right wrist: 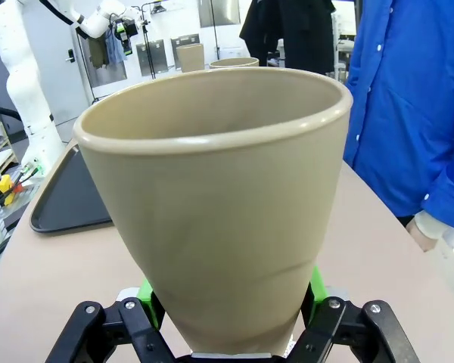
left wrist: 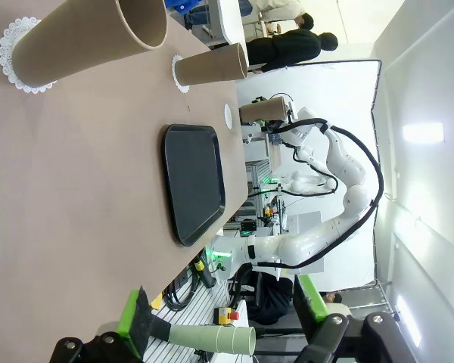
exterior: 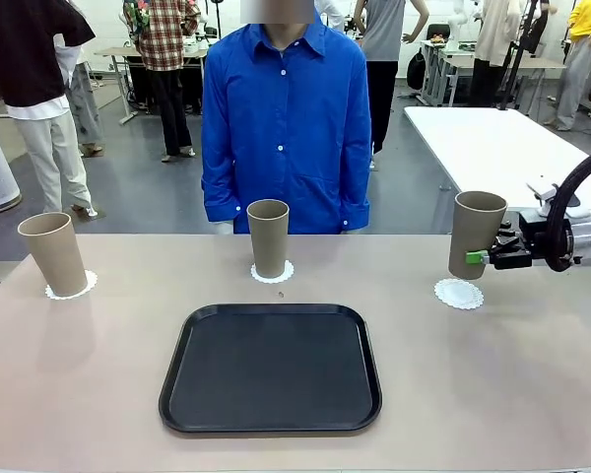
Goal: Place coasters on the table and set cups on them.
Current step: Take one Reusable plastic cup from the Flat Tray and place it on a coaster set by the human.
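Cup (exterior: 476,233) clamped in right gripper (exterior: 480,258) stands upright, rim up, just above 1 coaster (exterior: 459,294); left gripper (left wrist: 223,321) gapes.

Robotics lab hall, beige table (exterior: 532,394) as landmark, white worktables (exterior: 492,138) beyond its far right corner, standing people (exterior: 39,99) behind its far left, cabled equipment racks (left wrist: 268,219) beside it.

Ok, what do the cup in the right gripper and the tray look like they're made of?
Held cup: matte tan, smooth rolled rim with a gloss; looks like moulded fibre composite or matte plastic, can't tell which. Black tray: probably plastic, with a raised glossy rim and a duller, finely textured bed. Right gripper clamps the cup above its doily.
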### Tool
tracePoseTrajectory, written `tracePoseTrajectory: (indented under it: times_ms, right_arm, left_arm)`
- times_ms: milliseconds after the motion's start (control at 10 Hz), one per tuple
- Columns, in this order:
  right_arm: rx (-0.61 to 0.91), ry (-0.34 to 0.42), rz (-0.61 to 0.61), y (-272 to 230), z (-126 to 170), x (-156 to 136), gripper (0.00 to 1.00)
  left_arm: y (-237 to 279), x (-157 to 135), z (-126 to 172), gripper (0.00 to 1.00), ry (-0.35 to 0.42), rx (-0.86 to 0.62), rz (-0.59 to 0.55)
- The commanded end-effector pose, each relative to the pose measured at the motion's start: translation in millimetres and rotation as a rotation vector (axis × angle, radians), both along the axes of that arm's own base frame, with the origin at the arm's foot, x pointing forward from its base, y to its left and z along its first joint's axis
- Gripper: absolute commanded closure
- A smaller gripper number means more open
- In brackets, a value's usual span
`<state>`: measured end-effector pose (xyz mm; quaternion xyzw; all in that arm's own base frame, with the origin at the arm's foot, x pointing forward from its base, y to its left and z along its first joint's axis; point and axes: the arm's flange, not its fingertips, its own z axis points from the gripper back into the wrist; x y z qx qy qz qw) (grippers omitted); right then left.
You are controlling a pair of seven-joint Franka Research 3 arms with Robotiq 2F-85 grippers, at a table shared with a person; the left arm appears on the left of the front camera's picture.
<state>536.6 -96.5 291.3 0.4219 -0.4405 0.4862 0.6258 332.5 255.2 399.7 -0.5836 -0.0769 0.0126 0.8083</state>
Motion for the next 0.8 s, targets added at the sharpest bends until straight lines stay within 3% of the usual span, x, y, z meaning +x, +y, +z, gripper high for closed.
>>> tracePoseTrajectory:
  times_ms: [0, 400, 500, 700]
  right_arm:
    - [-0.001, -0.003, -0.002, 1, 3, -1, 0.18]
    - [0.000, 0.000, -0.001, 0, 0, 0, 0.18]
    - [0.016, -0.030, 0.071, -2, -6, -2, 0.18]
    - [0.033, -0.062, 0.101, -3, -11, -5, 0.18]
  left_arm:
    - [1, -1, 2, 0.00, -0.004, -0.008, 0.009]
    - [1, -1, 2, 0.00, -0.004, -0.008, 0.009]
    - [1, -1, 2, 0.00, -0.004, -0.008, 0.009]
    - [1, -1, 2, 0.00, -0.004, -0.008, 0.009]
